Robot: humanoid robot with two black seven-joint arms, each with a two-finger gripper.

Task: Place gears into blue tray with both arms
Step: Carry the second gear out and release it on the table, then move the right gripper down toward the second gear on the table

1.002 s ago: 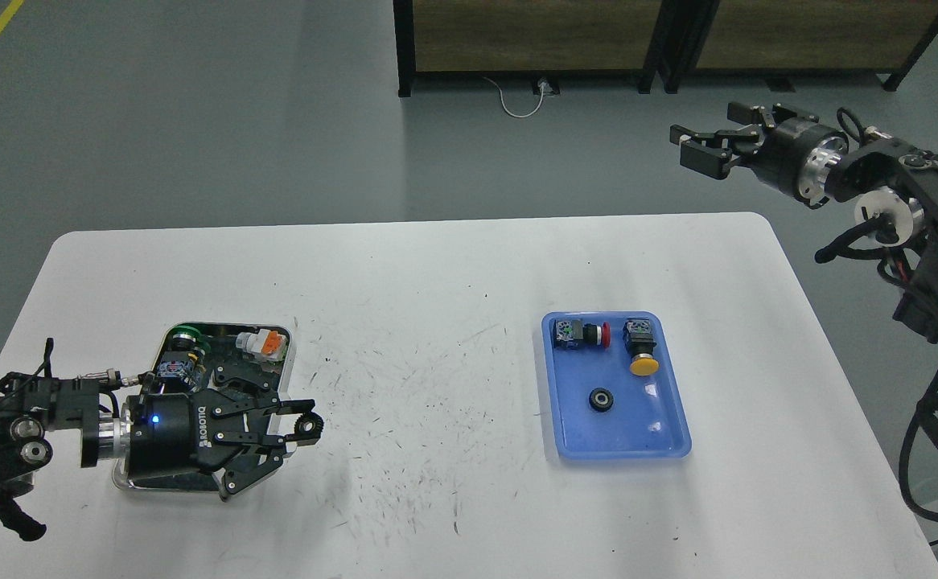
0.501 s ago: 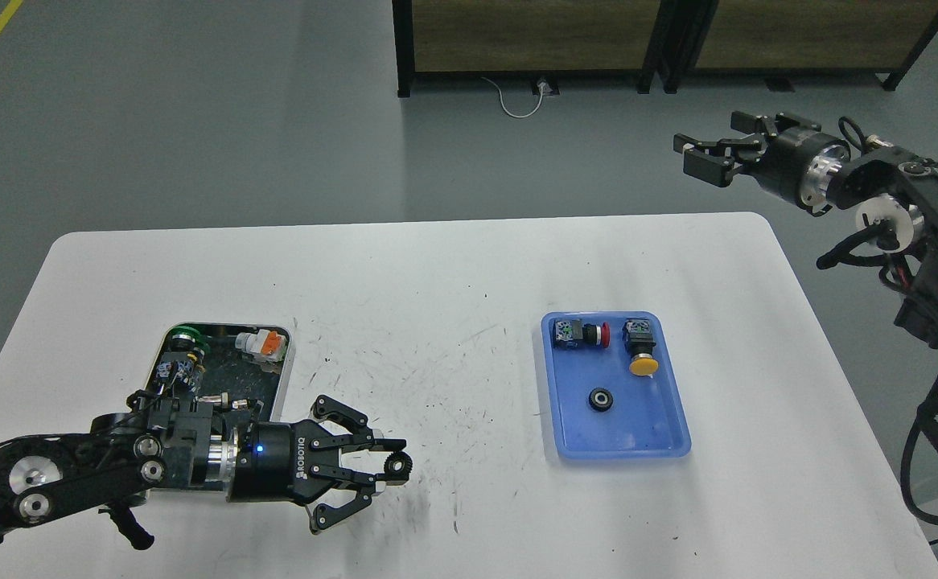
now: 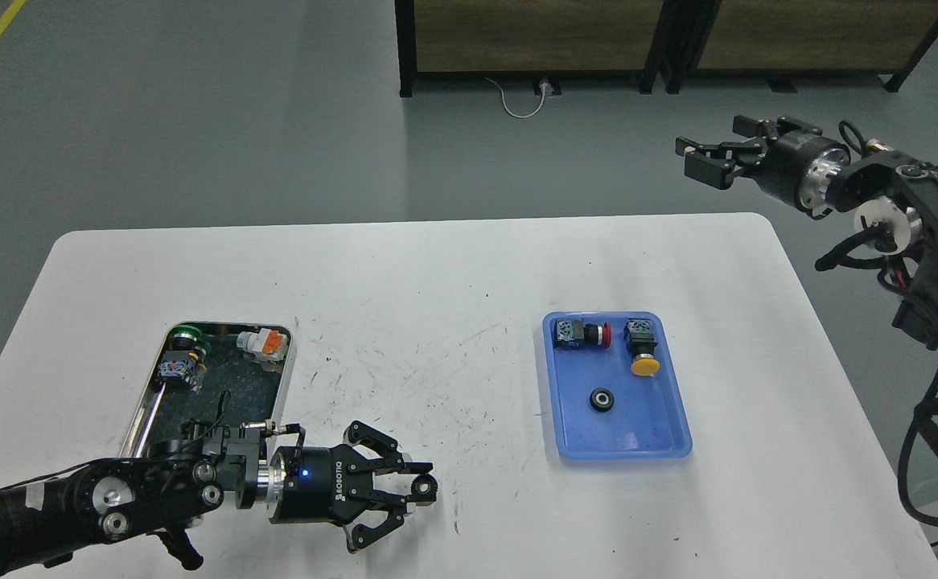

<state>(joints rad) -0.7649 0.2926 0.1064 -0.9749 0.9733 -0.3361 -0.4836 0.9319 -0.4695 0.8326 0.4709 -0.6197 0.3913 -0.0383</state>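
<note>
The left gripper (image 3: 419,487) is clamped on 1 gear (image 3: 424,486) above the table (image 3: 437,265) near its front edge, just right of the silver tray (image 3: 285,366). A second gear (image 3: 600,400) lies mid-floor in the blue tray (image 3: 678,434), toward the table's right. The right gripper (image 3: 698,158) hangs beyond the far right corner, fingers apart.

Only legible txt: "ROBOTIQ" in white caps on the black body of the left gripper (image 3: 417,489), low over the table (image 3: 453,265) nr its front-left edge. Small square labels on the switches (image 3: 602,336) in the blue tray (image 3: 662,434) too tiny to read; no other brands, nos. or signs legible.
</note>
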